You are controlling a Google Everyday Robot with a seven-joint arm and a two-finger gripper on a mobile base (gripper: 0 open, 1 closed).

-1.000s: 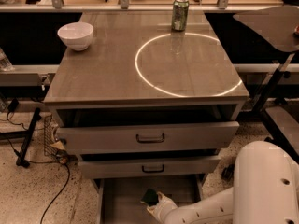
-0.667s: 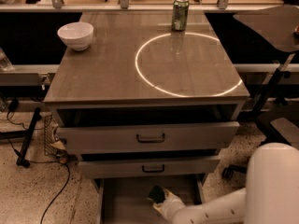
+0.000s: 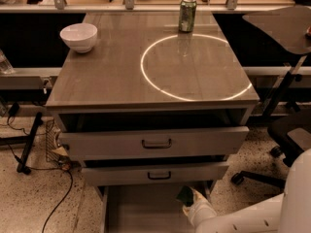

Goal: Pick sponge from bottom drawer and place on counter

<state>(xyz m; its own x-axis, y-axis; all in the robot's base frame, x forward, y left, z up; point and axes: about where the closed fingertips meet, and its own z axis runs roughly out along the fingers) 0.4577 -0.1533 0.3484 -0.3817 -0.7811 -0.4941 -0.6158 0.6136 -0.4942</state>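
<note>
Sponge (image 3: 184,195) is pinched in my gripper (image 3: 187,201), which is closed tight on it. I hold it just above the bottom drawer (image 3: 141,212), on its right side, under the middle drawer (image 3: 155,174). Up on the counter (image 3: 121,72) stand a green can (image 3: 187,14) and a white bowl (image 3: 78,36).

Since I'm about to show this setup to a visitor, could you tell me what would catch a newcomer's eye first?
The bright white circle on the counter stands out first, with a green can at its far edge and a white bowl at the counter's far left. Below, the gripper reaches from the lower right into the open bottom drawer, right at the dark green sponge.
</note>
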